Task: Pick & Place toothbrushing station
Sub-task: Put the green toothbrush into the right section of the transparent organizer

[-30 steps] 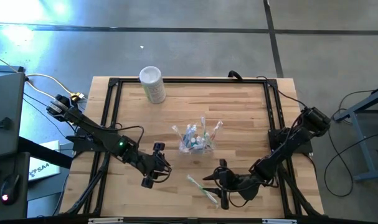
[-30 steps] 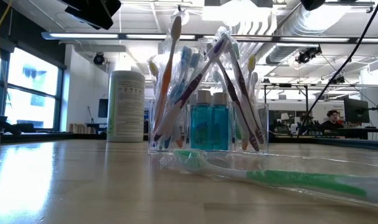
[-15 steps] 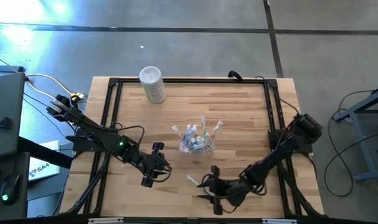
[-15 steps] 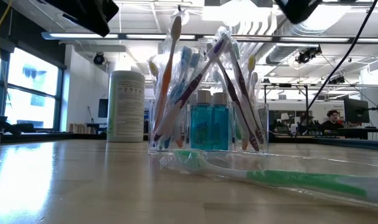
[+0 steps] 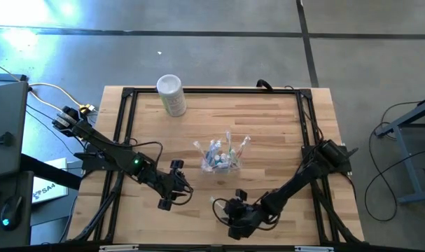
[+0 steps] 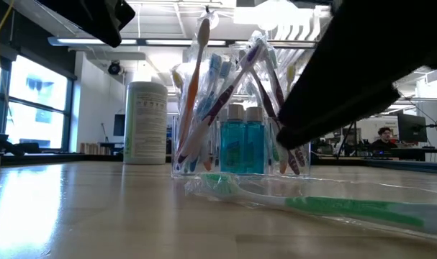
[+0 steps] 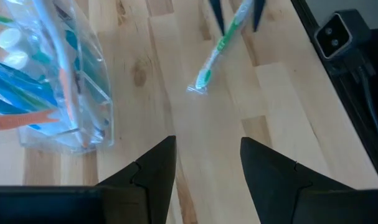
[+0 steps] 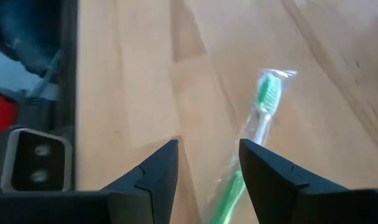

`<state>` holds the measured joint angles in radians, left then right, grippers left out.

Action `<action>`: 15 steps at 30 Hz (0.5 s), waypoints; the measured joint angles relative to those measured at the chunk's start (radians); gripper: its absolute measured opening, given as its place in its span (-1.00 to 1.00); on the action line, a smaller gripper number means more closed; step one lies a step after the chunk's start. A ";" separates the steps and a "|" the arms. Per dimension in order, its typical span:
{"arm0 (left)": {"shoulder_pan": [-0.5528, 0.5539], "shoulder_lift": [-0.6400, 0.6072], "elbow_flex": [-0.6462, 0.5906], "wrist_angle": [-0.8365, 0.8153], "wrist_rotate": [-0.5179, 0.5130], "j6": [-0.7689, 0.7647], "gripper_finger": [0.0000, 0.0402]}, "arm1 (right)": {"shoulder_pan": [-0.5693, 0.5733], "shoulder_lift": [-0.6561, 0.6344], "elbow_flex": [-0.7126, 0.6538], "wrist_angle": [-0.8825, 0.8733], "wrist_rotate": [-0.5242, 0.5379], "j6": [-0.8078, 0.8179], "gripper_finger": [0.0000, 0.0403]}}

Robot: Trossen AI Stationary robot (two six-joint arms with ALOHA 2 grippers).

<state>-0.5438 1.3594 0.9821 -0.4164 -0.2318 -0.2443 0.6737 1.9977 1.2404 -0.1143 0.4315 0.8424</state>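
Note:
A clear plastic cup [image 5: 223,155] full of toothbrushes and teal tubes stands mid-table, bottom on the wood; the low view shows the cup [image 6: 240,122] too. Nearer the front edge, a green toothbrush [image 8: 263,106] in a clear wrapper lies flat on the table. My right gripper [image 8: 208,144] hovers over its handle end, open, one finger on each side and clear of it. The left wrist view shows the toothbrush [image 7: 218,48] between those fingers. My left gripper [image 7: 207,140] waits open above the table, left of the cup.
A tall white cylinder [image 5: 170,94] stands at the far left of the table. A black frame [image 5: 124,126] runs along the table's edges. In the low view my right arm [image 6: 355,86] hangs dark in front of the cup's right side.
My right gripper has come down and toward the table's left, over the green toothbrush, rolling and tipping forward as it went. Its dark shape has dropped into the low view. The toothbrush and cup have stayed put.

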 joint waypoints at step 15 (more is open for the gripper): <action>-0.038 0.000 0.000 -0.005 0.040 0.004 -0.14 | -0.057 0.037 -0.001 -0.063 -0.028 0.063 -0.04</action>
<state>-0.5822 1.3594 0.9821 -0.4214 -0.1917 -0.2405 0.6165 2.0344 1.2393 -0.1768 0.4038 0.9051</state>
